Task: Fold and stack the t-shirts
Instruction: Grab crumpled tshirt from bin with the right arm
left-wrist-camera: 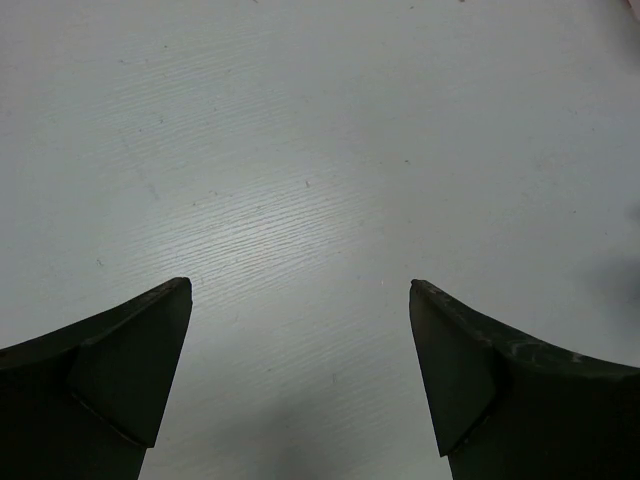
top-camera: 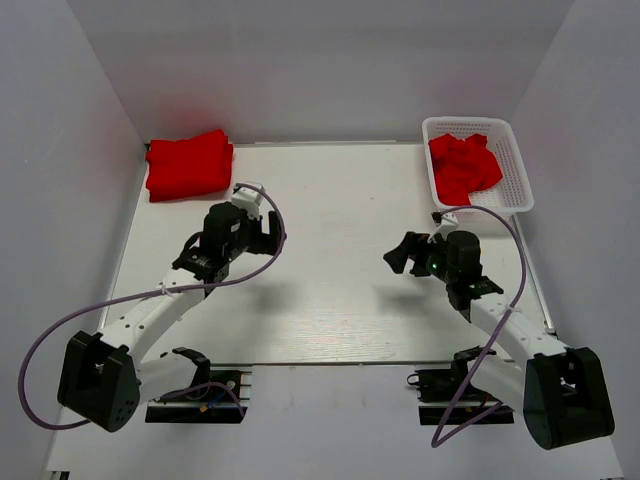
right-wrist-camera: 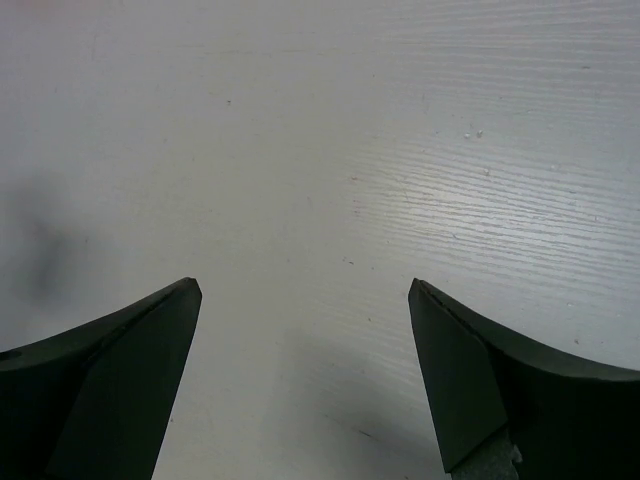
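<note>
Both pincers stand spread wide and hold nothing: my left gripper and right gripper hover over the bare white wood-grain table. The crumpled bright red cloth t-shirts lie heaped in the white plastic mesh basket at two o'clock, and the folded red t-shirt stack sits at ten o'clock. My worry is the basket. A deep pinch could catch two shirts at once, or hook the mesh and drag the light basket, which sits close to the table's right edge and the side wall. The right arm's purple cable loops just beside its near rim and could snag. The stack is tucked into the far left corner, so a careless left sweep would ruffle it. The open room is mid-table, between the arms.
</note>
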Motion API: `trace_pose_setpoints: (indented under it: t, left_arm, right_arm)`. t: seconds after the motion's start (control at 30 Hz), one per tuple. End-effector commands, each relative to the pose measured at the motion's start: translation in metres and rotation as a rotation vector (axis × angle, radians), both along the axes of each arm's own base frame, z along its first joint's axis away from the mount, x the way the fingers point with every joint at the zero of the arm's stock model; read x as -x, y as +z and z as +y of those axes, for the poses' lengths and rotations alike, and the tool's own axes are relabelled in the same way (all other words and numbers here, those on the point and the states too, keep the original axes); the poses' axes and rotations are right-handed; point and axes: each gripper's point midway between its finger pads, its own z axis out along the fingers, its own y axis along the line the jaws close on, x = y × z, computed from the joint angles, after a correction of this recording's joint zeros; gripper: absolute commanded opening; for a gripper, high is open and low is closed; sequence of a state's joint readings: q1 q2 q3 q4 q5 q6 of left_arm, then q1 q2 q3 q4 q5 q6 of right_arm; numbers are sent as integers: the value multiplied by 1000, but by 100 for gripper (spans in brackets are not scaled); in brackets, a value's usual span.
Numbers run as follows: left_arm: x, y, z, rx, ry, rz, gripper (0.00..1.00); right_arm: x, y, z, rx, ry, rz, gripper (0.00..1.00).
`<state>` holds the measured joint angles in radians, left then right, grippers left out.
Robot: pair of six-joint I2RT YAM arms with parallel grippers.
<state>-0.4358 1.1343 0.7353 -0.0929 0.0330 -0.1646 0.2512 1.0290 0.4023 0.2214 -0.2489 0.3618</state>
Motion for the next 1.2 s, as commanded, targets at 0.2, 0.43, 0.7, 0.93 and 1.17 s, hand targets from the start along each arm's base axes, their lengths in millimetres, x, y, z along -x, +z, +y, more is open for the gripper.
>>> trace_pose_setpoints:
  t: [0.2, 0.43, 0.7, 0.93, 1.17]
  left_arm:
    - [2, 26, 13, -5, 55, -81, 100]
    - [4, 21, 16, -19, 66, -64, 100]
    - [-2, 26, 21, -12, 102, -66, 100]
    - [-5, 27, 26, -30, 132, -61, 100]
    - [-24, 24, 18, -28, 147, -37, 100]
  right_arm:
    - [-8, 21, 15, -80, 58, -117, 90]
    - [-47, 41, 19, -56, 46, -151, 90]
    - [-185, 80, -33, 93, -353, -76, 90]
    - [-286, 61, -122, 220, -538, 51, 90]
    - [-353, 46, -199, 305, -635, 38, 90]
